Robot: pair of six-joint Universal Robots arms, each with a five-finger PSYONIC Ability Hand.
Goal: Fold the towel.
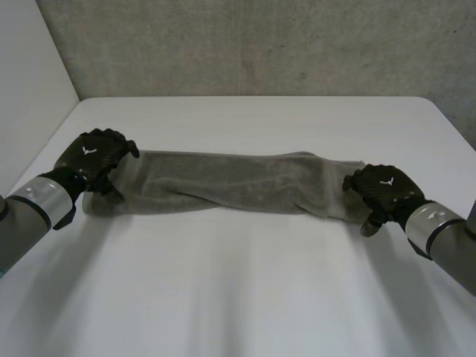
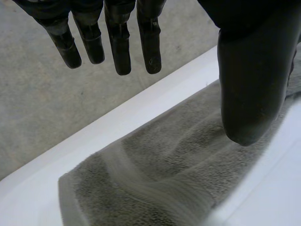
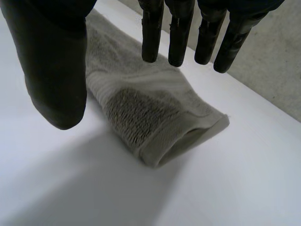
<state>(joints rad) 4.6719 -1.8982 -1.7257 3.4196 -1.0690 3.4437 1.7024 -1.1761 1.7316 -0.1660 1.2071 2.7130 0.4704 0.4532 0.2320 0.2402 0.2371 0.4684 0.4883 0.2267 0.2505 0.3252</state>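
Grey terry towel (image 1: 230,182), long folded strip on white table (image 1: 238,297): judged soft, limp, light. Left hand (image 1: 93,156), right hand (image 1: 383,187) spread at ends, nothing pinched. End corners advised for grasp.

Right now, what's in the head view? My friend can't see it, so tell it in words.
A grey towel lies in a long strip across the white table. The left hand is over its left end, the right hand at its right end.
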